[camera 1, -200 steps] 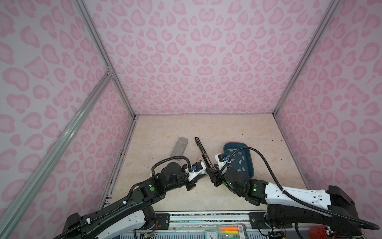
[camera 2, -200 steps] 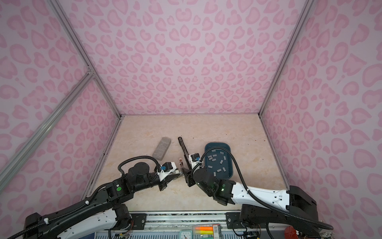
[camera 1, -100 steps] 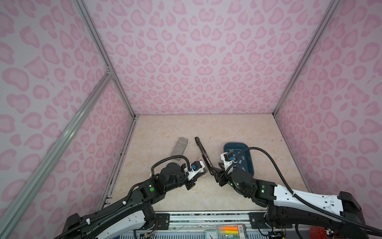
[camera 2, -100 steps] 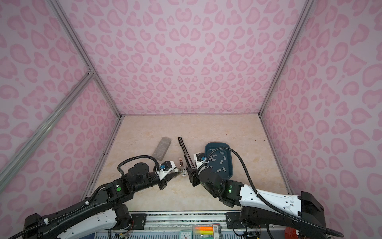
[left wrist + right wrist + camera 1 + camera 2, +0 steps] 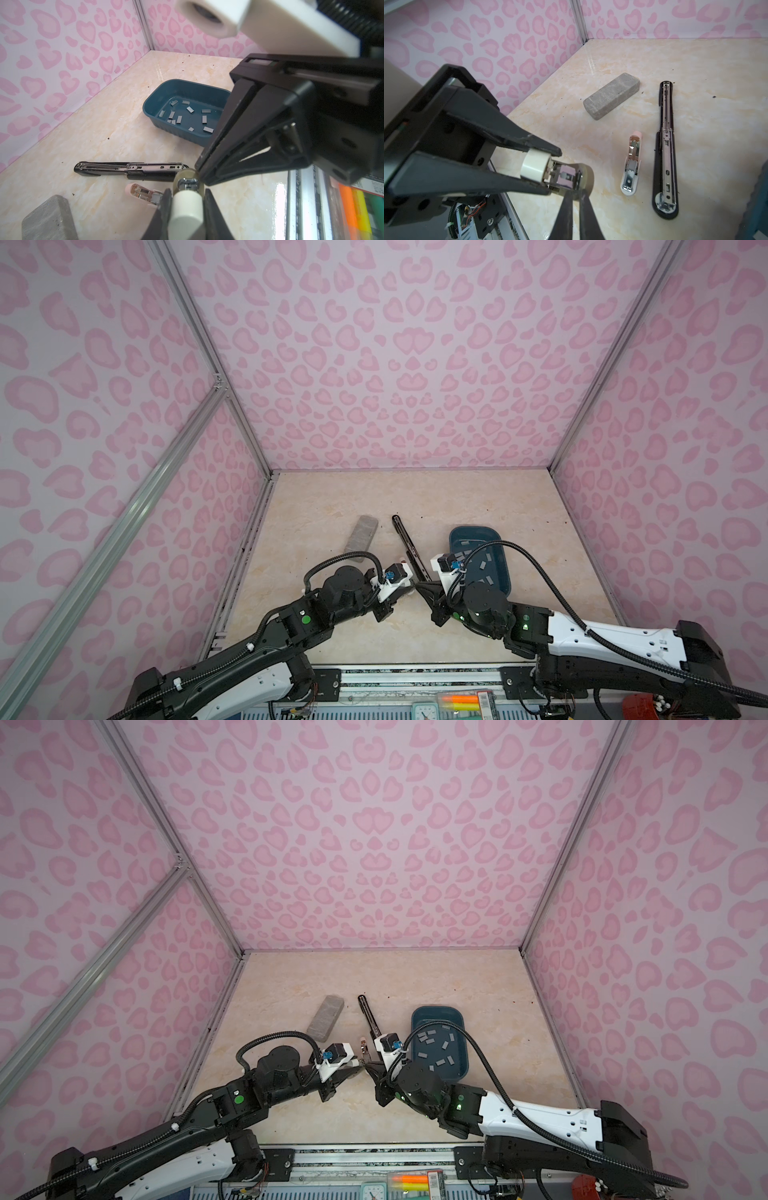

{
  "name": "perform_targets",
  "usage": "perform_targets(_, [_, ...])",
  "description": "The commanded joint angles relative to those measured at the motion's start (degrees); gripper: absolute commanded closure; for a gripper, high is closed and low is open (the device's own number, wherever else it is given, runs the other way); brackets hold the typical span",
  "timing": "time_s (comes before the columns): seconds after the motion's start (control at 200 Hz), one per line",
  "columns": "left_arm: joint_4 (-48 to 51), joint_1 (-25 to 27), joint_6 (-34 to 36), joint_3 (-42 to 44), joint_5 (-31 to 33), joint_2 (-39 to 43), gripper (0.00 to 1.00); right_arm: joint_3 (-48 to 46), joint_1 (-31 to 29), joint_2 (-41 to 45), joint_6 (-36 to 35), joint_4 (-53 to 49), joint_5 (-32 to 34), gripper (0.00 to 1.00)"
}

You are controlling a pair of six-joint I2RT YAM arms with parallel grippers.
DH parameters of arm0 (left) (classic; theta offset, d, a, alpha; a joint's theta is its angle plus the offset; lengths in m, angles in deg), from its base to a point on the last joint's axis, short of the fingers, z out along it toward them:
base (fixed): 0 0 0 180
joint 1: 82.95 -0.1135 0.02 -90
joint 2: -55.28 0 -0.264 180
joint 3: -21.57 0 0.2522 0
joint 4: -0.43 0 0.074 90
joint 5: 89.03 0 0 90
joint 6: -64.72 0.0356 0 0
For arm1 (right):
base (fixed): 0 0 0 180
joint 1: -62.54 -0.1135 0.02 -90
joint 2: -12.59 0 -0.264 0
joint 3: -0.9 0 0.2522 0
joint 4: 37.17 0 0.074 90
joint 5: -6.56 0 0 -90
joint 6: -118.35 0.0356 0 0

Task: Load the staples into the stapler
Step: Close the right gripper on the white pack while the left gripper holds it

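**Stapler open, staples not yet loaded**

Loading has barely begun, judging by how things lie. The black stapler [image 5: 665, 149] lies opened out flat on the desk [image 5: 695, 72] with its metal channel facing up, so the opening step looks done. All the staples [image 5: 190, 109] in view lie loose in the teal tray [image 5: 178, 133] near the stapler. None shows in the channel. The left jaws are clamped on a small opened stapler [image 5: 533, 166] with a white end, metal inside and a brownish end. The right jaws are closed, with their tips against that brownish end. Whether they pinch its edge is hard to tell from these angles. Left to do: lift a strip, seat it in the channel, close the stapler.
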Motion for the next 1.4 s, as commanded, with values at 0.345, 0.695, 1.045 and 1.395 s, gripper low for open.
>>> perform_targets(0.345, [-2.2, -0.1, 0.6, -0.2, -2.8, 0.5, 0.96, 0.6, 0.2, -5.5, 0.6, 3.3, 4.7, 0.91])
perform_targets(0.695, [-2.9, -0.1, 0.7, 0.9, -3.0, 2.7, 0.96, 2.4, 1.5, -10.2, 0.5, 4.1, 0.9, 0.91])
perform_targets(1.045, [-3.6, -0.1, 0.3, 1.7, -1.9, 4.3, 0.96, 3.2, 1.5, -13.6, -0.5, 6.7, -2.5, 0.89])
perform_targets(1.395, [-4.8, -0.1, -0.2, 3.9, 0.7, 9.1, 0.96, 2.6, 1.5, -15.3, -1.5, 11.0, -7.2, 0.82])
